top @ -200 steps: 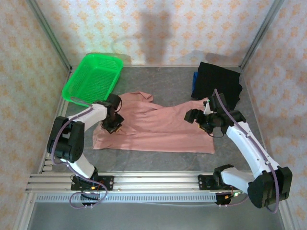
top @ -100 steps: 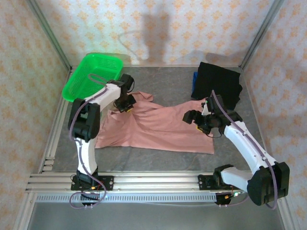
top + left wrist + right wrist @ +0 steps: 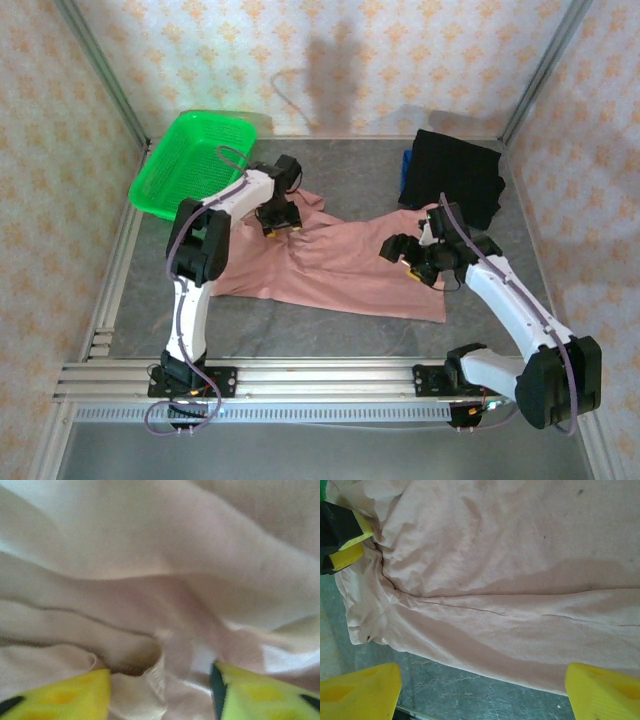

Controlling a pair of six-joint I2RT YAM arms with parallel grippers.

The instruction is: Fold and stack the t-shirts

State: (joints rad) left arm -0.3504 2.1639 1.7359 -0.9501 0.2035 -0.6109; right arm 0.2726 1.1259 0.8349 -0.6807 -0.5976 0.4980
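Note:
A dusty-pink t-shirt [image 3: 340,265] lies spread and creased across the middle of the grey table [image 3: 350,170]. My left gripper [image 3: 281,222] is on its far-left part, near the collar. In the left wrist view its yellow fingers stand apart, open [image 3: 162,680], with a bunched ribbed fold of the pink cloth [image 3: 150,555] lying loose between them. My right gripper [image 3: 402,258] hovers open over the shirt's right side. In the right wrist view its fingers [image 3: 481,672] frame the shirt's hem [image 3: 510,570] and bare table. A folded black t-shirt [image 3: 455,175] rests at the back right.
A bright green mesh basket [image 3: 195,160] stands at the back left, close to the left arm. Something blue [image 3: 406,165] peeks out beside the black shirt. Metal frame posts and papered walls close the table in. Bare table [image 3: 470,695] shows along the near edge.
The left arm moved from the middle of the shirt's left side a short way right and back, toward the collar, dragging that side of the cloth along, and its jaws have parted. The right arm has barely moved.

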